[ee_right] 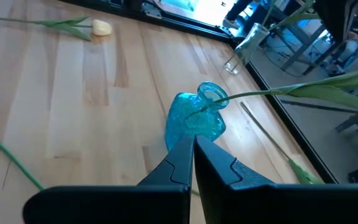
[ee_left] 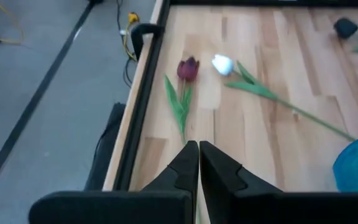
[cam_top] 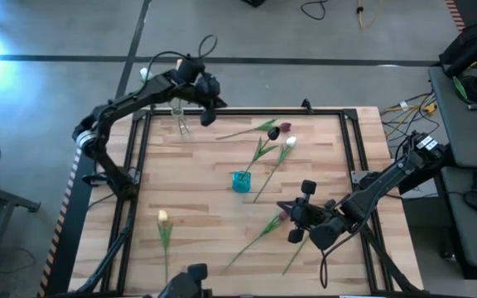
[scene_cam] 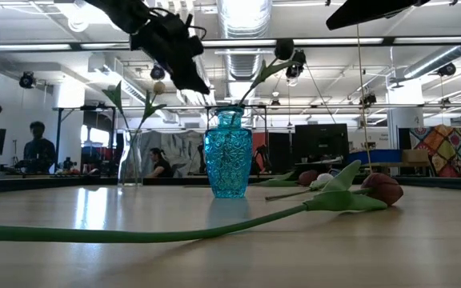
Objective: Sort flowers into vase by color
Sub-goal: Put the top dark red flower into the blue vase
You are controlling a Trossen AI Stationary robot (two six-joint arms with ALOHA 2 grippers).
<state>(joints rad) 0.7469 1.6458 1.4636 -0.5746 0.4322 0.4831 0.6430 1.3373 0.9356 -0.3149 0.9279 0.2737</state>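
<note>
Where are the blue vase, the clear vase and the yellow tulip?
blue vase [cam_top: 241,181], high view, on its body.
clear vase [scene_cam: 132,160], low view, on its glass wall.
yellow tulip [ee_right: 102,27], right wrist view, on its head.

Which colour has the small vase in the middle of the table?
Blue vase, clearest in the low view.

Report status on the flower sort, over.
Left end effector shut, empty, above clear vase. Right end effector shut, empty, near-right. Blue vase holds one stem; tulips loose on table. Nothing blocking.

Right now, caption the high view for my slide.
Blue vase mid-table, tulips scattered around, both claws shut.
</note>
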